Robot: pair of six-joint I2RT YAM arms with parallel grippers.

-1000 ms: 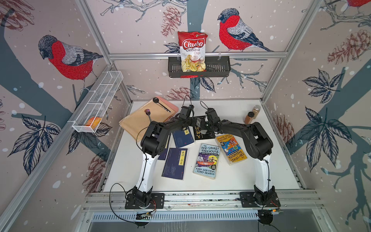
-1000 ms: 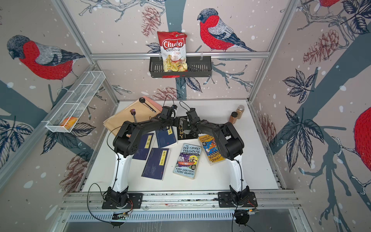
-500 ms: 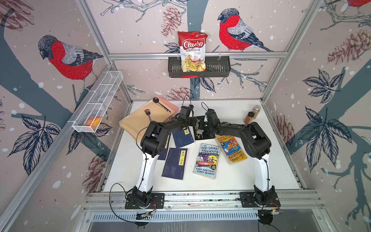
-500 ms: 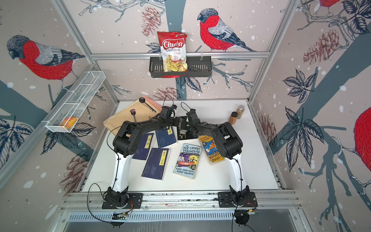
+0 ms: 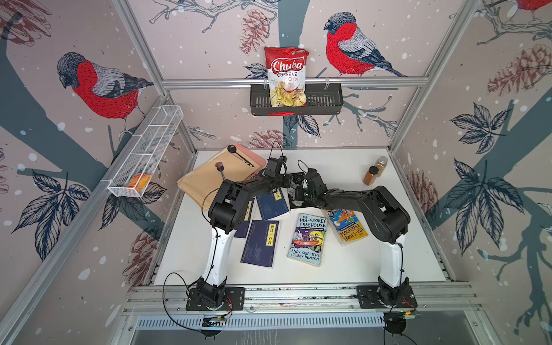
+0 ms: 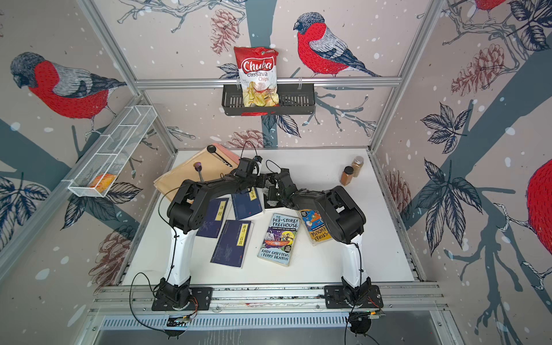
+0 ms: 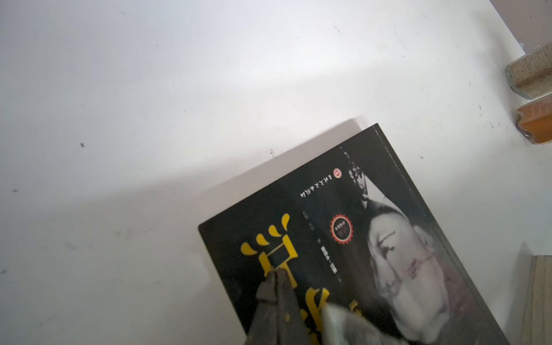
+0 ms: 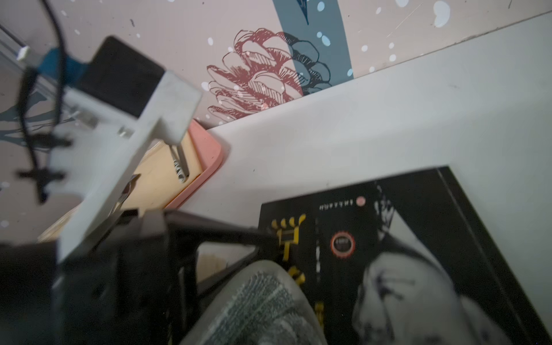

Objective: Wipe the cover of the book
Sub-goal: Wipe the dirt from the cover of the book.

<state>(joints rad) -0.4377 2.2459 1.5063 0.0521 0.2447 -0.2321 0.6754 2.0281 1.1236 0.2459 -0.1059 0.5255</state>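
A black book (image 7: 388,239) with yellow characters and a pale face on its cover lies flat at the middle back of the table; both arms mostly hide it in both top views (image 6: 270,200). My left gripper (image 7: 276,273) is shut, its tips pressed down on the cover near the yellow characters. My right gripper (image 5: 303,191) is shut on a grey-white cloth (image 8: 260,304), which rests on the cover right beside the left fingers (image 8: 254,236). The bunched cloth (image 7: 343,325) hides the right jaws.
Two Treehouse paperbacks (image 5: 309,239) (image 5: 348,228) and three navy books (image 5: 261,242) lie in front of the arms. A pink tray (image 5: 257,159) with tan boards and spoons sits back left. Two spice jars (image 5: 372,174) stand back right. Wall baskets hold chips (image 5: 286,74).
The right gripper with the cloth has shifted slightly across the cover. The left gripper has stayed pressed on the book.
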